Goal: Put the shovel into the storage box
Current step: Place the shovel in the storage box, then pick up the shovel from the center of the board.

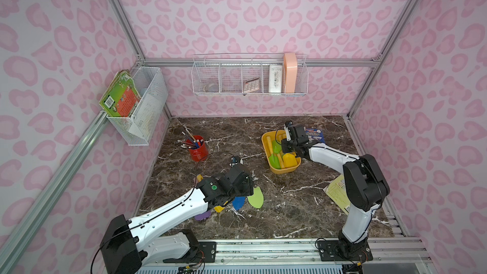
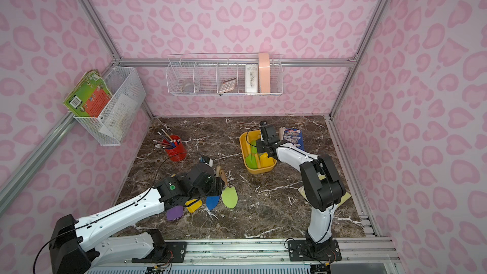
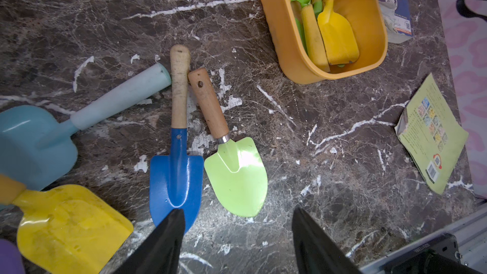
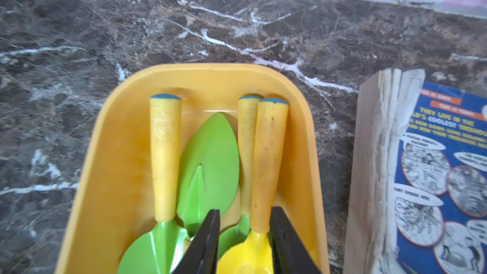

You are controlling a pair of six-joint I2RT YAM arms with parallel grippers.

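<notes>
Left tool (image 3: 236, 212) hovers open, empty, over the marbled desk (image 3: 329, 154); right tool (image 4: 245, 210), jaws parted round the yellow square-bladed shovel (image 4: 266, 167) lying in the shallow yellow-orange plastic storage box (image 4: 123, 133); release step, I reckon; next, lift straight out.

**Left arm** (image 1: 168, 209): extends from its base at the near edge forward and toward the centre, with the forearm low and nearly level. The wrist is bent so that the left gripper (image 3: 237, 212) points downward, and its two black fingers (image 3: 163, 243) stand wide apart. **Right arm** (image 1: 329, 156): the lower link rises steeply from the base, folds at the elbow, and the forearm reaches toward the far side. The right gripper (image 4: 245, 210) points downward, its jaws parted by a narrower gap.
</notes>
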